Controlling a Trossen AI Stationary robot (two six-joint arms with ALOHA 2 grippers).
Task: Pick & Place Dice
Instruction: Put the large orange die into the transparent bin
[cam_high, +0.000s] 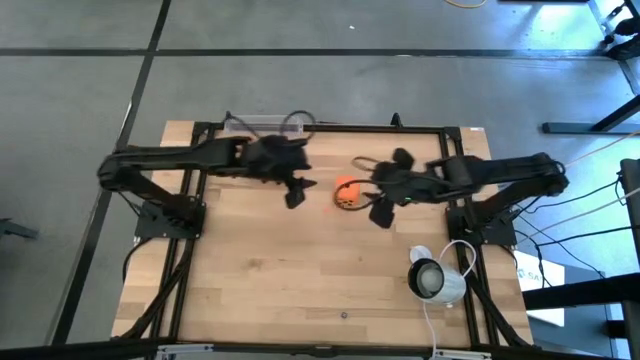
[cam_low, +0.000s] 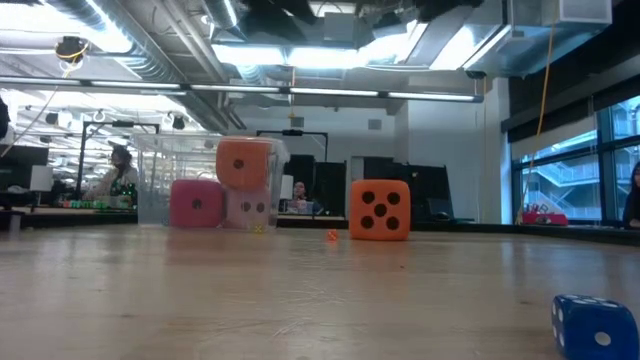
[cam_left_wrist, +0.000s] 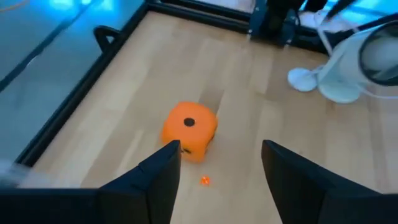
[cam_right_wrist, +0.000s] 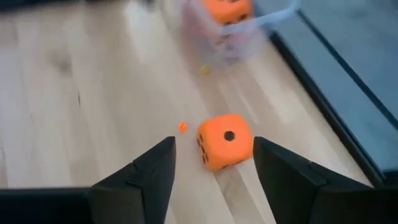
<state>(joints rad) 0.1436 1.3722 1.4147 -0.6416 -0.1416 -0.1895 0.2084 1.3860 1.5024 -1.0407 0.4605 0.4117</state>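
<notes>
One orange die (cam_high: 347, 193) stands alone on the table between my two grippers, also in the low view (cam_low: 379, 210). My left gripper (cam_left_wrist: 217, 168) is open, its fingers high above and to the left of this orange die (cam_left_wrist: 188, 130). My right gripper (cam_right_wrist: 214, 162) is open too, on the opposite side of the same die (cam_right_wrist: 225, 141). A clear container (cam_low: 215, 185) at the far edge holds a second orange die (cam_low: 243, 162) on top of a deep pink die (cam_low: 196, 203) and a pale pink die (cam_low: 250, 207). In the high view the left gripper (cam_high: 303, 190) and right gripper (cam_high: 372, 203) flank the lone die.
A white camera on a stand (cam_high: 435, 278) with its cable sits near the table's right near corner. A blue die (cam_low: 595, 325) lies close to the low camera. A tiny orange speck (cam_low: 333, 236) lies by the lone die. A black frame (cam_high: 190, 250) borders the table.
</notes>
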